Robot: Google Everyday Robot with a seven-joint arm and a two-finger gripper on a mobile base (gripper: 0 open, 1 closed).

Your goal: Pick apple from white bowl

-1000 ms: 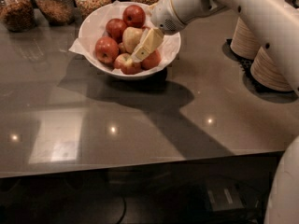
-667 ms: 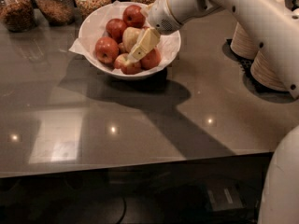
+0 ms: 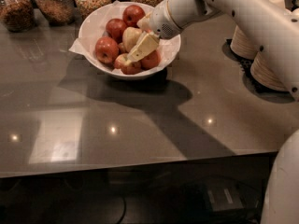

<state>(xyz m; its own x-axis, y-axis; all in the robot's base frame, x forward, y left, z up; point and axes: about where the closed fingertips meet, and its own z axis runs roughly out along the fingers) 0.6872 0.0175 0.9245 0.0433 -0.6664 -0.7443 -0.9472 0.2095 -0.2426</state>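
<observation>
Apple (image 3: 130, 36), pale yellow-green, lies among red apples (image 3: 106, 49) in the white bowl (image 3: 135, 75) at upper centre. Firm, smooth and fairly heavy, it likely wants a hold across its widest girth. The gripper (image 3: 143, 48) sits against its right side; whether it is clamped cannot be told. Little has shifted since the earlier frame.

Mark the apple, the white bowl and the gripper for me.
apple (image 3: 130, 35): camera view, pale upper skin.
white bowl (image 3: 88, 27): camera view, left inner wall.
gripper (image 3: 139, 50): camera view, tip inside bowl, by apple.
</observation>
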